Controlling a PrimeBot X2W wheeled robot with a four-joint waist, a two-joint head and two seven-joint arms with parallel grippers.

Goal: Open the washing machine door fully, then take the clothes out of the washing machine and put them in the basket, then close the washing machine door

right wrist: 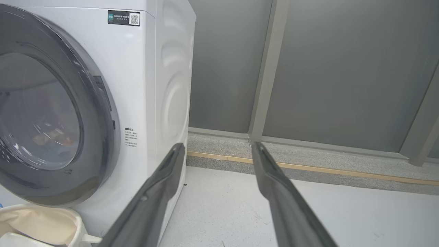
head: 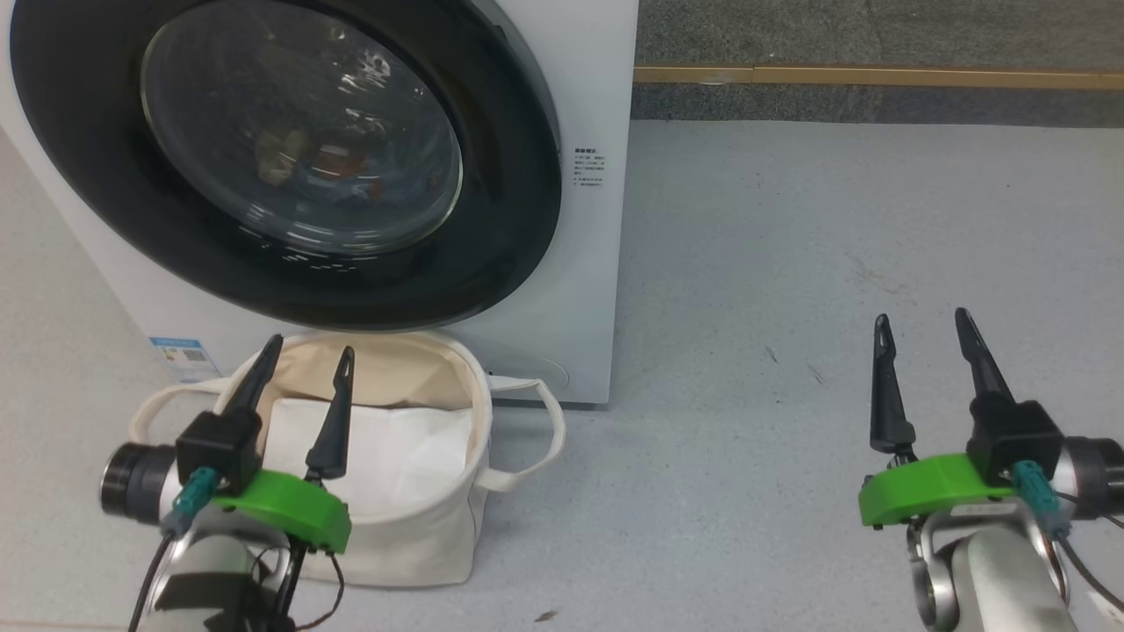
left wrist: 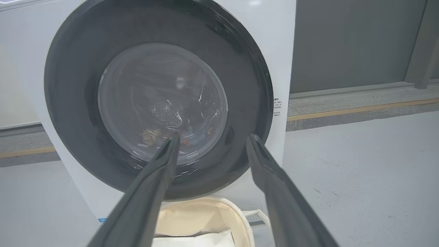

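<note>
We record the washing machine door [head: 299, 132] shut against the washing machine [head: 588, 263], with the clothes [head: 325, 167] dimly visible through its glass, low in the drum. The basket [head: 421, 544] stands on the floor [head: 746, 263] just below the door, with a white sheet [head: 386, 456] inside it. The left claw [head: 313, 344] hangs over the basket and the right claw [head: 921, 314] over floor well to the right; both are spread and hold nothing.

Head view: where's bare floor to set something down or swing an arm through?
Free: the floor right of the washing machine, from its side back to the yellow strip and forward to the right gripper. Crowded: below the door, where the basket stands close to the machine with a white sheet inside and the left gripper above it.
</note>
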